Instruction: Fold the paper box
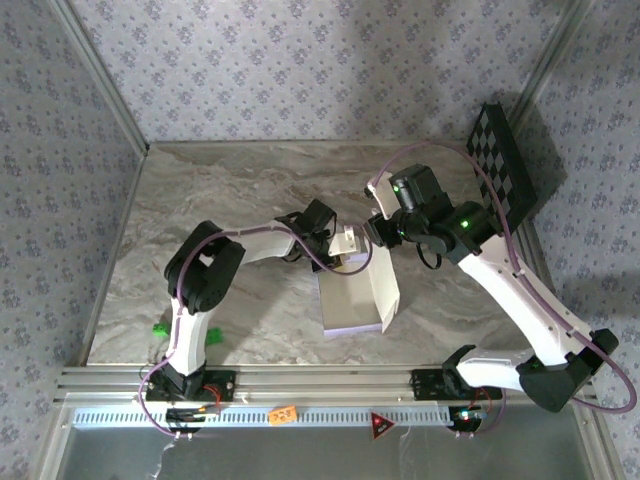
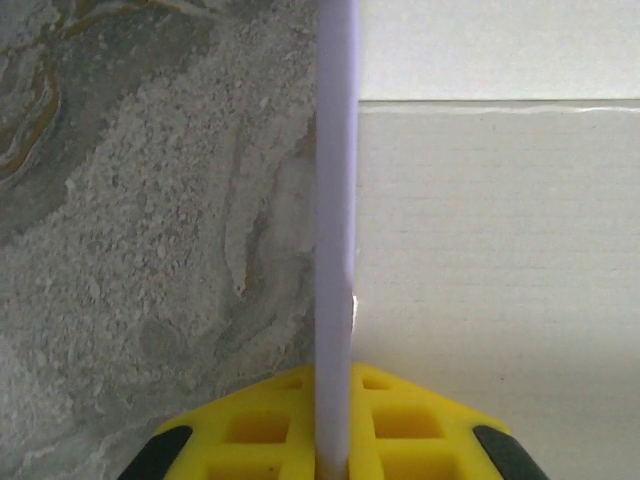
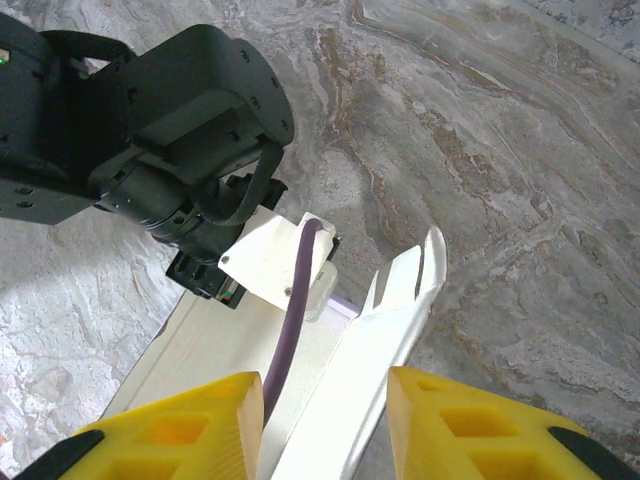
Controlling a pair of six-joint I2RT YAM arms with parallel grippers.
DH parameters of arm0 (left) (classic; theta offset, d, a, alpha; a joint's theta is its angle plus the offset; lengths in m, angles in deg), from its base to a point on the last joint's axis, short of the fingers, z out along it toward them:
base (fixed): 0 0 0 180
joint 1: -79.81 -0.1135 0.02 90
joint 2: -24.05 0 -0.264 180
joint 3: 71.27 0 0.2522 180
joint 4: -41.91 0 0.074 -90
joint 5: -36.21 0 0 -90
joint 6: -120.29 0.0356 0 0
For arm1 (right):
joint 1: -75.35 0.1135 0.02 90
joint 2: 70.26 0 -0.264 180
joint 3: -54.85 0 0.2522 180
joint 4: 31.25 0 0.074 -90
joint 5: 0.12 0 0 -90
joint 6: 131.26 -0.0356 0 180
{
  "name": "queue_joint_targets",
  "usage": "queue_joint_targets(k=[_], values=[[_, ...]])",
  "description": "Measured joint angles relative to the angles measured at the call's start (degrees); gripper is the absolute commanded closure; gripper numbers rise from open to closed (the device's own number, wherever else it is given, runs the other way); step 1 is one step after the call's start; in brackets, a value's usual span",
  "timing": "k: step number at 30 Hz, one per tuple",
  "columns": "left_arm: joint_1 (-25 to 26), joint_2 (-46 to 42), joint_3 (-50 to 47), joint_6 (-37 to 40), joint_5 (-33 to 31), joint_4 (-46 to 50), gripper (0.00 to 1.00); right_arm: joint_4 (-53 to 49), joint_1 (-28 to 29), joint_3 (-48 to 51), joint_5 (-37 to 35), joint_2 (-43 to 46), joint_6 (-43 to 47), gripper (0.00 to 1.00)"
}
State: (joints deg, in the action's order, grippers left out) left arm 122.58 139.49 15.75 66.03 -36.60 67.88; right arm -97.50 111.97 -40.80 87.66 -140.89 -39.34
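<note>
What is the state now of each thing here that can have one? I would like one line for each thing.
paper box: partly folded, side walls raised, not yet closed.
left gripper: shut on a thin upright wall of the paper box.
right gripper: open, with nothing in the gap.
checkerboard panel: tilted, leaning at the right wall.

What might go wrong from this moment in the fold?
The left fingers pinch one wall of the thin cream-and-lavender card paper box; a hard pull may crease or tear it. The right fingers straddle a white flap with gaps either side, so it may slip out. The purple cable beside that flap could snag.
</note>
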Motion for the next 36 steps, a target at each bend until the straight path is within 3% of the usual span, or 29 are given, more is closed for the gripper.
queue_joint_targets(k=[7,13,19,26,36], values=[[2.3,-2.2,-2.7,-3.6,-7.9,-2.1,0.94,0.0,0.0,0.0,0.0,0.0,0.0,0.62],[2.7,-2.8,-3.4,-7.5,-10.4,-2.1,0.64,0.0,0.2,0.0,0.0,-0.3,0.0,0.62],[2.5,-4.2,-4.1,-11.3,-9.0,-1.7,0.49,0.0,0.3,0.0,0.0,-0.4,0.0,0.61],[2.5,-5.1,-4.2,-15.9,-5.2,-3.7,0.48,0.1,0.3,0.4,0.0,-0.2,0.0,0.61],[2.5,-5.1,-6.7,-22.0,-7.8,-11.7,0.66,0.0,0.4,1.5,0.1,0.5,0.0,0.61]])
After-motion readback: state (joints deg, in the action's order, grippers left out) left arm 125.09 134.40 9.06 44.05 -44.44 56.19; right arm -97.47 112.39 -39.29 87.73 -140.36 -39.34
